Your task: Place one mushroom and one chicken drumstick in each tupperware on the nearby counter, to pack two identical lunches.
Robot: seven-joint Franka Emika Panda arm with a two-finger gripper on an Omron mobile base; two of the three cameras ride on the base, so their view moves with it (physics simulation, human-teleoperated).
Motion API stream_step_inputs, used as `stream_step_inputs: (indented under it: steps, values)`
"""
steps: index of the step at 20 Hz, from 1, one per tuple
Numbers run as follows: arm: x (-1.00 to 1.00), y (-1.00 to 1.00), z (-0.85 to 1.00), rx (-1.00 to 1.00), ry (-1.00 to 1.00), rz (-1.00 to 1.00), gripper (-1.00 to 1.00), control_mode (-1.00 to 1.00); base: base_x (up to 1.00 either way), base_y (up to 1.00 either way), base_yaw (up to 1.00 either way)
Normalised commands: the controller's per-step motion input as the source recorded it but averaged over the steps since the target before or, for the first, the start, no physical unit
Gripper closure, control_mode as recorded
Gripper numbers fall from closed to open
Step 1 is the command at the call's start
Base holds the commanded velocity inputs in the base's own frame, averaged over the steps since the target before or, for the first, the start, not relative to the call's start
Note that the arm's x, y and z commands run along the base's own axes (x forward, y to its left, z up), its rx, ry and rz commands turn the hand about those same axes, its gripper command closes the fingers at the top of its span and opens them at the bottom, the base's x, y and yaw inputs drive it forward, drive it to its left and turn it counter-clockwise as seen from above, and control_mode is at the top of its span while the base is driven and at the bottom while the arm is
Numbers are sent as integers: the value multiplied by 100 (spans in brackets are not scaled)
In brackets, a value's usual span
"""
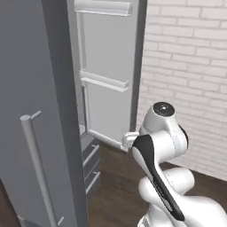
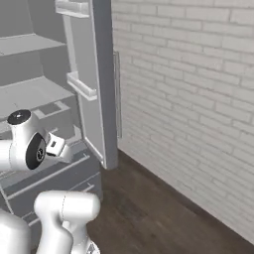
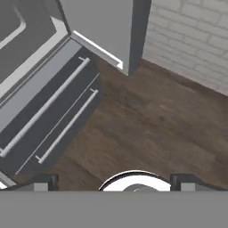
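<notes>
Refrigerator interior with both doors (image 2: 101,84) swung open, seen from behind a white arm (image 1: 164,146) with dark joints. The fingers (image 3: 113,186) stand spread wide with nothing between them; in the hand view their two dark tips, one at (image 3: 42,183), rise at the lower edge, well apart from each other. Ahead of the fingers and below them lies dark brown wooden floor (image 3: 147,120). To the left of the fingers in the hand view run two dark grey freezer drawers (image 3: 53,120), each fronted by a long silver bar handle (image 3: 46,109); the drawers are shut. Beyond the fingers stands the bottom corner of an open door, its inner face pale grey, carrying shallow door bins (image 1: 104,82) that appear bare. Past the door and to the right of the fingers a white brick wall (image 2: 198,99) meets the floor. In the left base view a second grey door panel (image 1: 31,111) with a tall vertical bar handle (image 1: 37,168) stands open in the near foreground, to the left of the arm. In the right base view grey shelves (image 2: 30,94) inside the cabinet are visible above and behind the wrist. The fingers hang in the air above the floor, near the drawer fronts but touching nothing. The tupperware, mushrooms, chicken drumsticks and table lie somewhere outside these three views, so their places cannot be told.
</notes>
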Motion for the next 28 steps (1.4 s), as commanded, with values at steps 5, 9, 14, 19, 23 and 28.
stream_step_inputs:
  steps: [5, 9, 14, 19, 23, 28]
  values:
    - [0, 0, 0, 0, 0, 0, -100, 100, 59, -32, 68]
    - [0, 0, 0, 0, 0, 0, -100, 100, 47, -70, 47]
    - [0, 0, 0, 0, 0, 0, -100, 100, 25, -16, 45]
    - [0, 0, 0, 0, 0, 0, -100, 100, -1, 2, 54]
    - [0, 0, 0, 0, 0, 0, -100, 100, 40, -1, 27]
    - [0, 0, 0, 0, 0, 0, -100, 100, 98, 0, 6]
